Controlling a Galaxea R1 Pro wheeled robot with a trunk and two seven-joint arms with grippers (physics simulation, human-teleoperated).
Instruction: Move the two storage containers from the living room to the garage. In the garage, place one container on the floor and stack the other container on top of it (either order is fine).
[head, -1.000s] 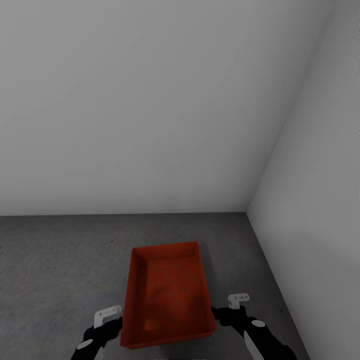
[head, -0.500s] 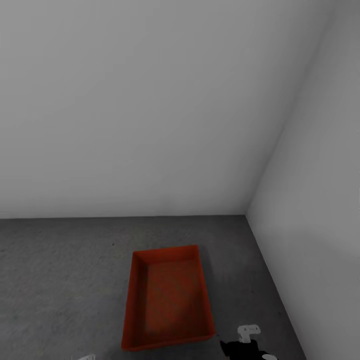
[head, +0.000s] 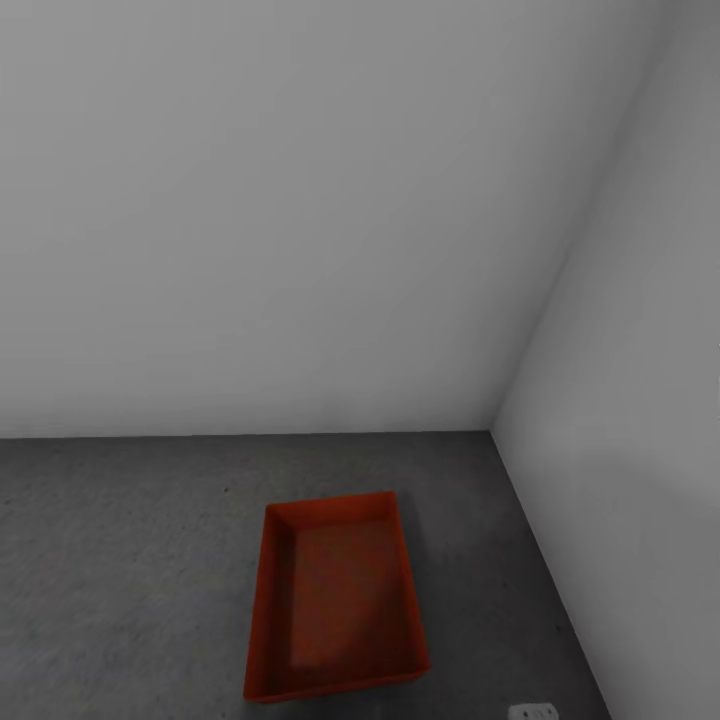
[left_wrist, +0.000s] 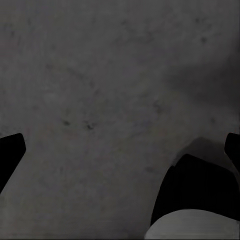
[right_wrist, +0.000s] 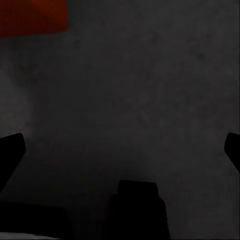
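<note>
Container (head: 338, 610) on grey floor (head: 120, 560) near wall corner, near edge in view, left fingers (left_wrist: 11, 155) and right fingers (right_wrist: 10, 157) spread apart

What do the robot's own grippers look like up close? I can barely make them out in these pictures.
Each gripper has two black, matte fingers with blunt, squared tips. On the left gripper they show as dark wedges at both picture edges, above a black rounded part with a pale grey-white patch. The right gripper has the same black fingers, with a blocky black part between them. In the head view, a small white bracket peeks in.
</note>
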